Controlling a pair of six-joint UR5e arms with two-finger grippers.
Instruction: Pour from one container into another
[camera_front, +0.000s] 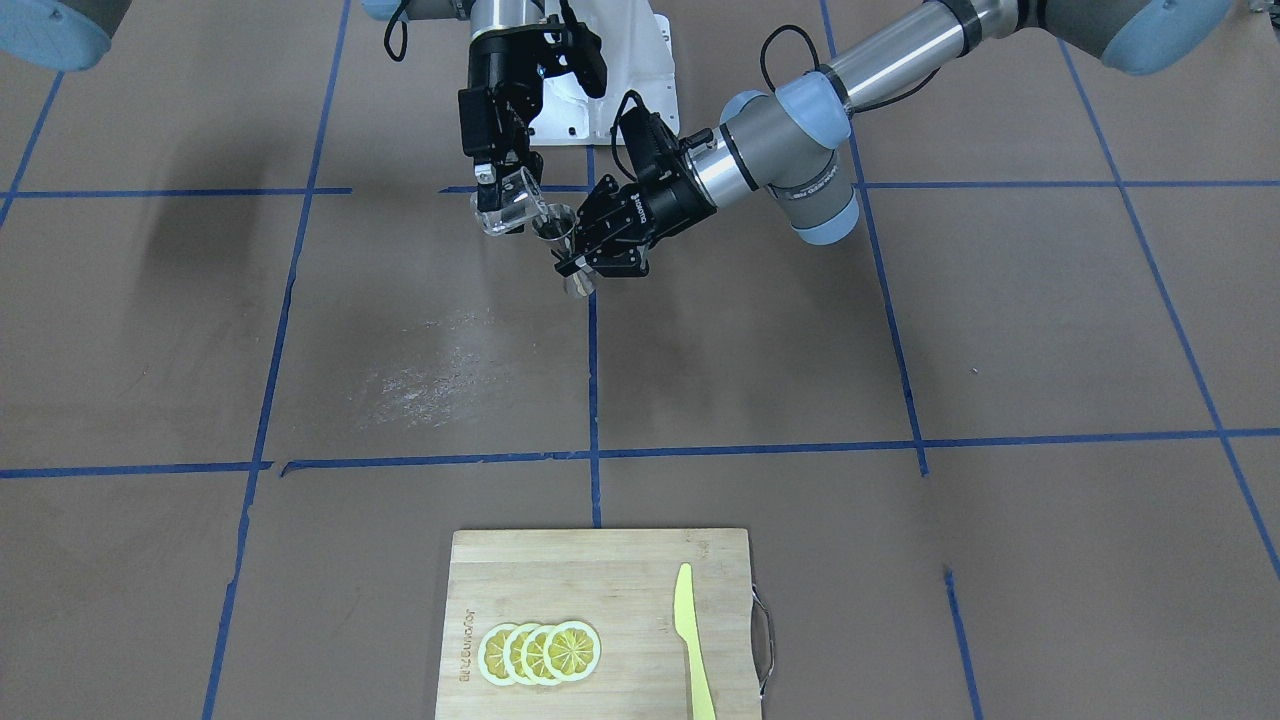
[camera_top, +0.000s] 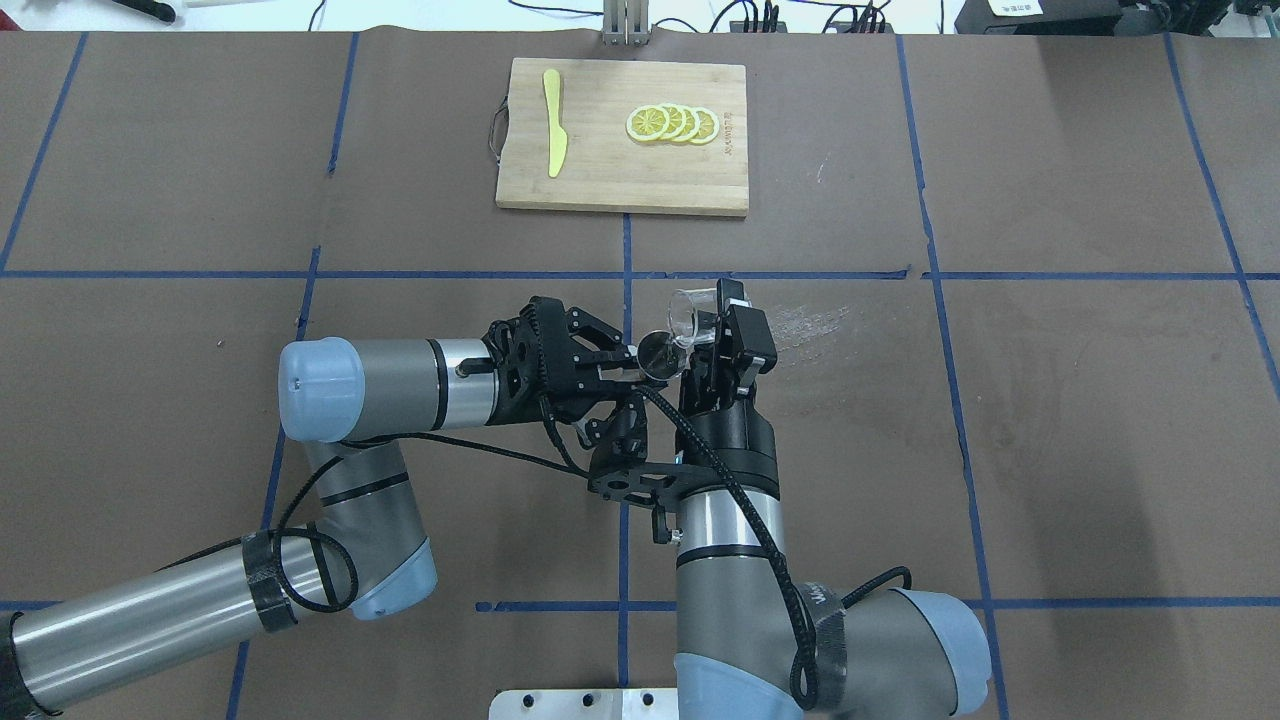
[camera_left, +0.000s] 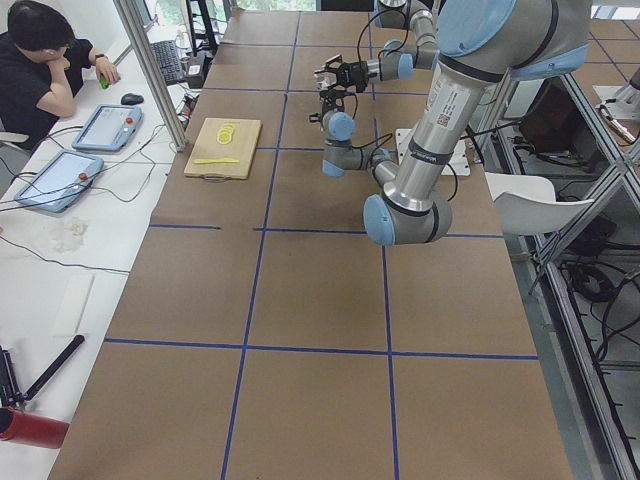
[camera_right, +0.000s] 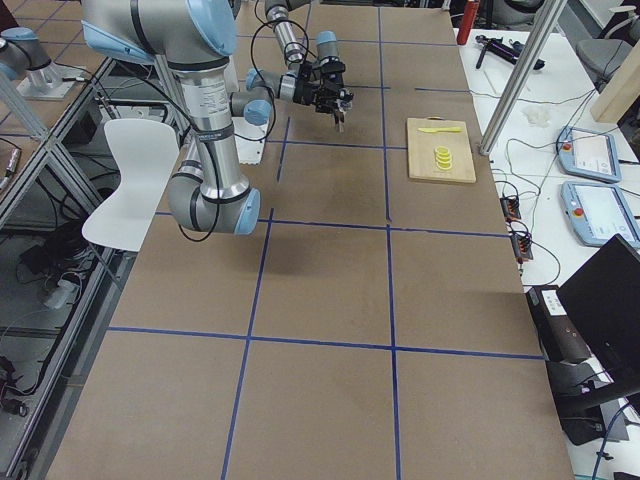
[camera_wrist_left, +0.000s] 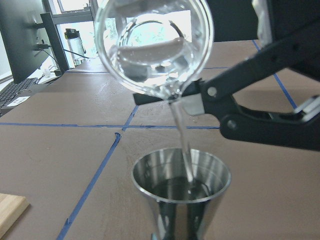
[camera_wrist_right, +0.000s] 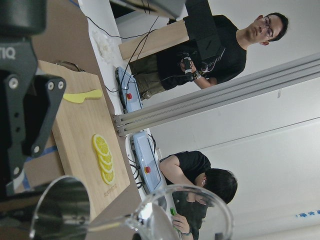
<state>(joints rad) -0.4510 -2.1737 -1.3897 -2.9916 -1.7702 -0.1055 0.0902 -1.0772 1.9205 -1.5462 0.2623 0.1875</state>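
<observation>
My right gripper (camera_front: 503, 180) is shut on the clear glass cup (camera_front: 505, 205) and holds it tilted, mouth down toward the steel jigger (camera_front: 560, 245). My left gripper (camera_front: 578, 262) is shut on the jigger at its narrow waist and keeps it upright above the table. In the left wrist view a thin clear stream runs from the cup (camera_wrist_left: 152, 45) into the jigger's upper cone (camera_wrist_left: 181, 182), where liquid has pooled. From overhead the cup (camera_top: 693, 314) leans over the jigger (camera_top: 657, 354) at the table's middle. The right wrist view shows the cup's rim (camera_wrist_right: 185, 210) beside the jigger (camera_wrist_right: 60, 210).
A wooden cutting board (camera_front: 620, 570) lies at the operators' edge with several lemon slices (camera_front: 540, 652) and a yellow knife (camera_front: 690, 640) on it. A pale smear (camera_front: 430, 370) marks the brown table cover. An operator (camera_left: 40, 50) sits at the desk beyond.
</observation>
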